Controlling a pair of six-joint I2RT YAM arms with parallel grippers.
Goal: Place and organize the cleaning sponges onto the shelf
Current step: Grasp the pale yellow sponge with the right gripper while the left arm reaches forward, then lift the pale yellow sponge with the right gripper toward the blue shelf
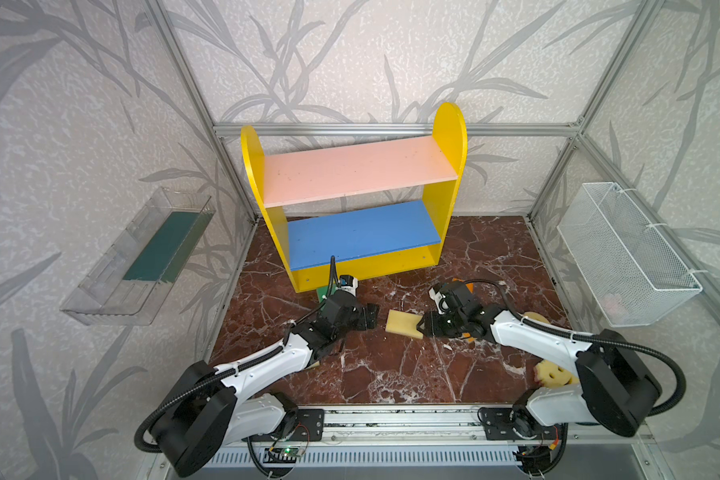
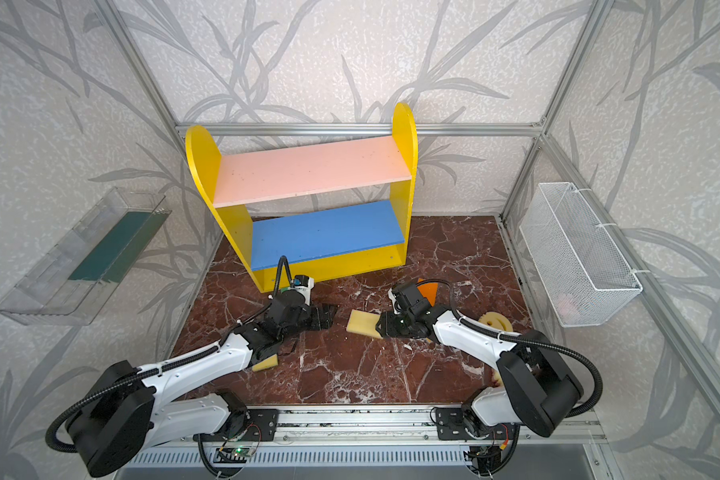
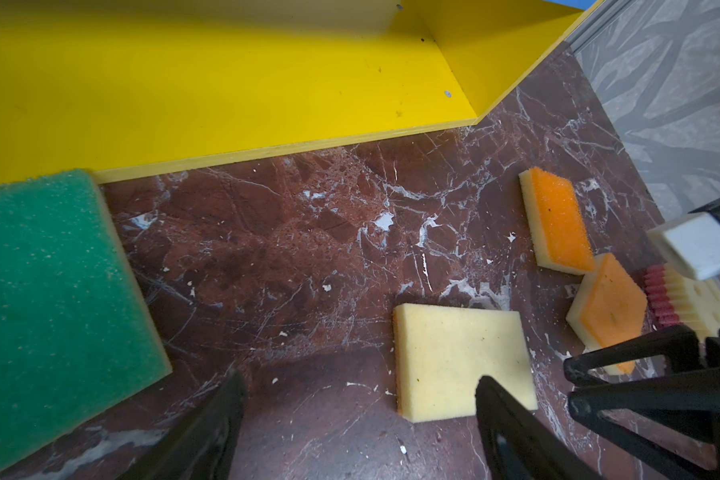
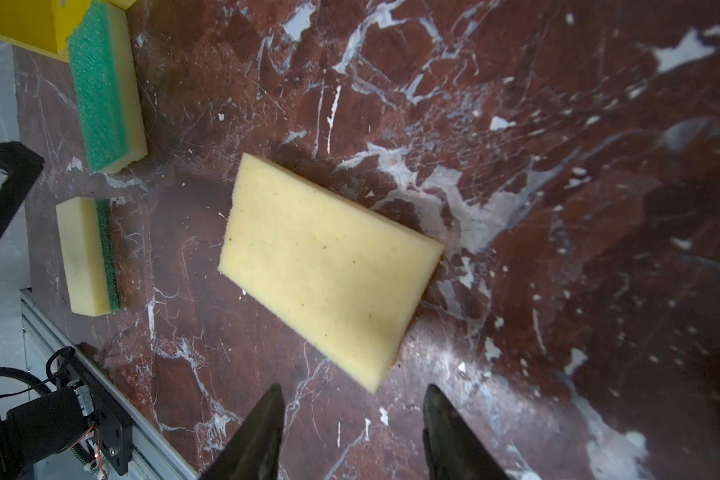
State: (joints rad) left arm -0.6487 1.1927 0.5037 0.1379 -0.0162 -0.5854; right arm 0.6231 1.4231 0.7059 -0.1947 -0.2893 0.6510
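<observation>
Right wrist view shows you the right gripper (image 4: pixel 354 395) with fingers apart, gripping nothing; the pale yellow rectangular foam sponge (image 4: pixel 329 266) lies flat on the red marble tabletop (image 4: pixel 558 208) just ahead of their tips. Your left gripper (image 3: pixel 358 378) is spread too, in front of the yellow shelf unit with pink and blue boards (image 1: pixel 449 137).

1. No legible text, brand, number or sign is showing in any of the views.
2. A small blue patch (image 1: pixel 344 282) is showing on the left arm's wrist camera (image 1: pixel 350 286) in both top views. It is appearing too small to read.
</observation>
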